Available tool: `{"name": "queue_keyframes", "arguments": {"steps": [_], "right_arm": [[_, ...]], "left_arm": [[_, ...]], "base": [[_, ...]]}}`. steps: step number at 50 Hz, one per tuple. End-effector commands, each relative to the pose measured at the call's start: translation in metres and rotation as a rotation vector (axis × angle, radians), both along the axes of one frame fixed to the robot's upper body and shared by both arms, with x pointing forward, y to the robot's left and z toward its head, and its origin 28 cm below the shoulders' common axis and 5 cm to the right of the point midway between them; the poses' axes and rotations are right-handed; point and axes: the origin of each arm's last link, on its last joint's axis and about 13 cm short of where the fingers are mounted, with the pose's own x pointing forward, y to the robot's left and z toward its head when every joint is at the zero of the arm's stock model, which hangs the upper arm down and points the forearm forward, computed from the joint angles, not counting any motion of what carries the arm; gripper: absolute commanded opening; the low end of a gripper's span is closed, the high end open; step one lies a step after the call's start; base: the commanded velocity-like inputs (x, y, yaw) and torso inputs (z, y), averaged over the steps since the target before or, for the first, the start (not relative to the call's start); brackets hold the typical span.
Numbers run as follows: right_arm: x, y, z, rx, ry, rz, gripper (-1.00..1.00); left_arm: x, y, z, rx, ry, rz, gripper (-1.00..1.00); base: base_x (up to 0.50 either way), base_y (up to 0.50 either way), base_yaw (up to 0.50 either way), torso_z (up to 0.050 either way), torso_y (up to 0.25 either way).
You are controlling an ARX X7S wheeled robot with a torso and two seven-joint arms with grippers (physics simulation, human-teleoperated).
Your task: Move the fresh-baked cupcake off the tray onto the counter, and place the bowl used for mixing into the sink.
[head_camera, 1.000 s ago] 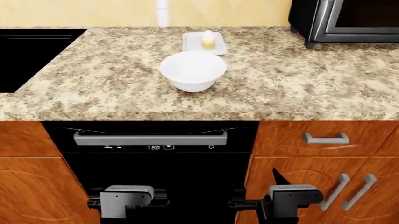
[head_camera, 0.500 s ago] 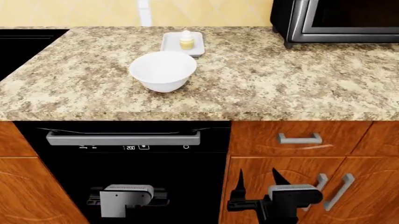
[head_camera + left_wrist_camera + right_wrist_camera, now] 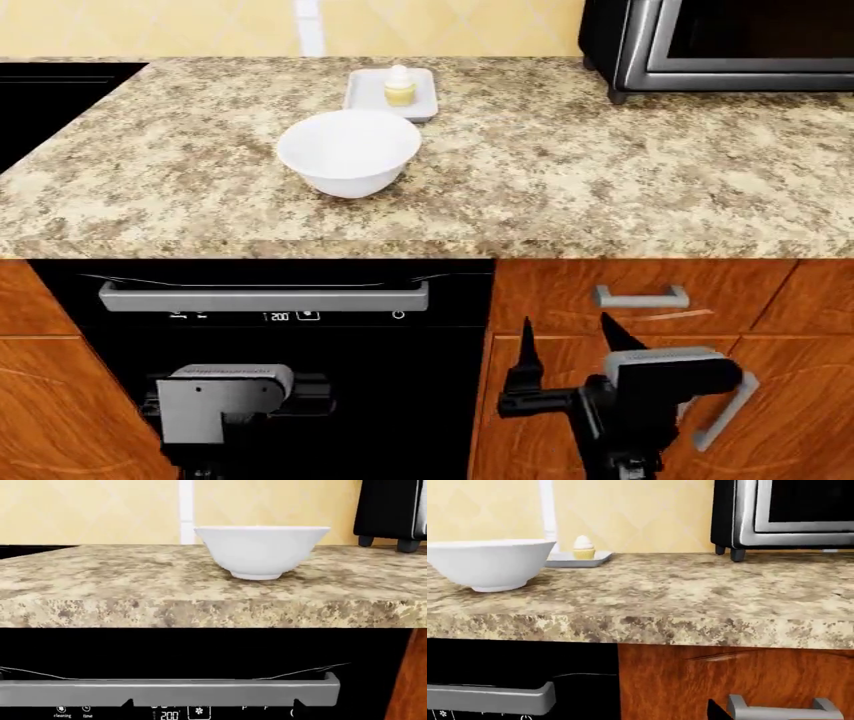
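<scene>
The large white bowl stands upright on the speckled counter. Just behind it, the flat white tray holds the small pale-yellow cupcake. The black sink lies at the counter's far left. My right gripper is open and empty, low in front of the wooden cabinet, below the counter edge. My left gripper is open and empty in front of the oven door. Its fingers are hidden in the head view. The right wrist view shows the bowl, the tray and the cupcake.
A black and steel microwave stands at the counter's back right. Below the counter are a black oven with a grey handle and wooden drawers with metal handles. A yellow wall backs the counter.
The head view swung right, so the counter things shifted left. Since then, my right gripper has risen a little. My left gripper has moved left and up.
</scene>
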Motion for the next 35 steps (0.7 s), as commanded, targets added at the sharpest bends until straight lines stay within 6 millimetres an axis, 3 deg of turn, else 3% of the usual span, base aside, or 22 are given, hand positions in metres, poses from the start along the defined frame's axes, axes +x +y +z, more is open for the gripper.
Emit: {"name": "queue_keyframes", "arguments": {"steps": [1, 4, 5, 6, 7, 9, 11, 14, 21, 35], "right_arm": [[-0.031, -0.007, 0.106, -0.116, -0.104, 0.010, 1.00], [-0.033, -0.009, 0.134, -0.142, -0.085, -0.013, 1.00], [-0.030, -0.012, 0.146, -0.130, -0.082, -0.091, 1.00], [-0.023, -0.017, 0.160, -0.130, -0.081, -0.135, 1.00], [-0.025, -0.015, 0.168, -0.131, -0.088, -0.136, 1.00], [-0.030, -0.013, 0.193, -0.099, -0.102, -0.148, 1.00], [-0.042, -0.013, 0.208, -0.123, -0.062, -0.012, 1.00], [-0.043, -0.013, 0.230, -0.174, -0.052, -0.064, 1.00], [-0.042, -0.011, 0.254, -0.331, -0.072, -0.075, 1.00], [-0.034, 0.002, 0.270, -0.423, -0.047, -0.090, 1.00]], "left_arm": [[-0.041, 0.020, 0.114, 0.122, -0.115, -0.017, 1.00], [-0.043, 0.036, 0.157, 0.177, -0.210, 0.143, 1.00], [-0.042, 0.040, 0.172, 0.168, -0.219, 0.167, 1.00], [-0.043, 0.043, 0.186, 0.141, -0.212, 0.149, 1.00], [-0.048, 0.040, 0.192, 0.109, -0.163, 0.074, 1.00], [-0.056, 0.045, 0.223, 0.103, -0.110, 0.000, 1.00], [-0.060, 0.050, 0.245, 0.119, -0.108, 0.002, 1.00], [-0.061, 0.054, 0.270, 0.164, -0.077, 0.030, 1.00], [-0.056, 0.058, 0.292, 0.263, -0.039, 0.078, 1.00], [-0.062, 0.071, 0.300, 0.337, 0.000, 0.145, 1.00]], "base": [[0.00, 0.00, 0.00, 0.000, 0.000], [0.00, 0.00, 0.00, 0.000, 0.000], [0.00, 0.00, 0.00, 0.000, 0.000], [0.00, 0.00, 0.00, 0.000, 0.000], [0.00, 0.00, 0.00, 0.000, 0.000], [0.00, 0.00, 0.00, 0.000, 0.000], [0.00, 0.00, 0.00, 0.000, 0.000], [0.00, 0.00, 0.00, 0.000, 0.000], [0.20, 0.00, 0.00, 0.000, 0.000], [0.50, 0.00, 0.00, 0.000, 0.000]]}}
